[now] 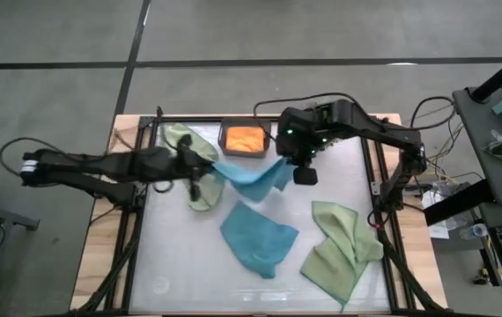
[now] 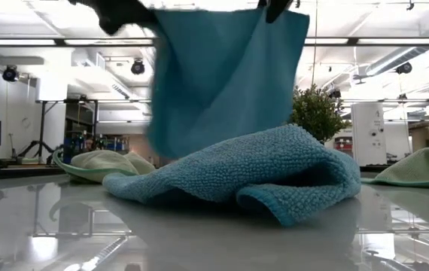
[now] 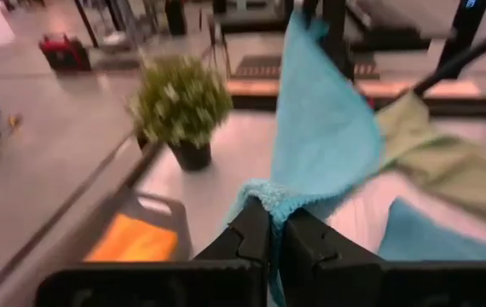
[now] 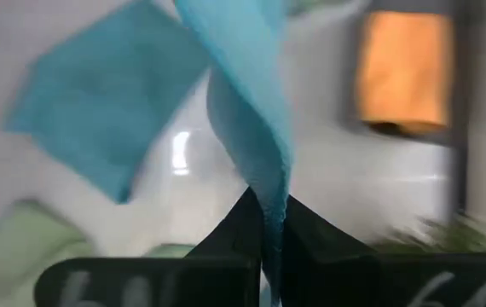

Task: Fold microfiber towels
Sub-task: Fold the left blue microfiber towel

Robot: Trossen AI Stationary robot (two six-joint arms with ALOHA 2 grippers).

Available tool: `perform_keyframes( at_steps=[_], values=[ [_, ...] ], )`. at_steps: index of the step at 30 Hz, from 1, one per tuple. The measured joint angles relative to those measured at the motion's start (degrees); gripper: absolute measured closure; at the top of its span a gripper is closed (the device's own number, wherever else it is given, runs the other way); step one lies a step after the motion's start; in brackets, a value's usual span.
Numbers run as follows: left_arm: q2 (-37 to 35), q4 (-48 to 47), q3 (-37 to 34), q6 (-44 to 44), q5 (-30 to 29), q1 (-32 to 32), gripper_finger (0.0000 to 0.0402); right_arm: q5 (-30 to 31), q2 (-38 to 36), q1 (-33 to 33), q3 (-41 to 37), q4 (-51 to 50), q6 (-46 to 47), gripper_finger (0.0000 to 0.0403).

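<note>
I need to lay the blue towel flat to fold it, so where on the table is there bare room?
Barest is the near left corner of the table, left of the loose blue towel. A smaller patch lies far right, above the green towel. The far left is crowded: another green towel, the tray, and both hands, left and right, holding the lifted towel.

Both arms are dark, jointed and slim; black cables trail behind them; each hand has two black fingers [image 3: 256, 234].

Both arms reach over the table's far half — left gripper [image 1: 200, 165] and right gripper [image 1: 297, 165] raised, jaws clamped.
</note>
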Motion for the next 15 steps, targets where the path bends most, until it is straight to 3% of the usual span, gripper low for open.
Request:
perform_keyframes(
  at_steps=[6,12,15],
  values=[
    [-4.86,-6.54,6.63,2.40,0.02,0.09,0.0402,9.66,-3.05,-0.11,0.37,-0.29,0.92,0.0394],
    [-5.60,-19.47,9.45,2.77,0.57,0.17,0.0402,10.29,-3.19,-0.04,0.37,0.06,0.04,0.0394],
    [-4.88,-19.99,9.03,2.79,2.09,0.17,0.0402,10.19,-3.06,-0.06,0.24,-0.26,-1.35,0.0394]
  ],
)
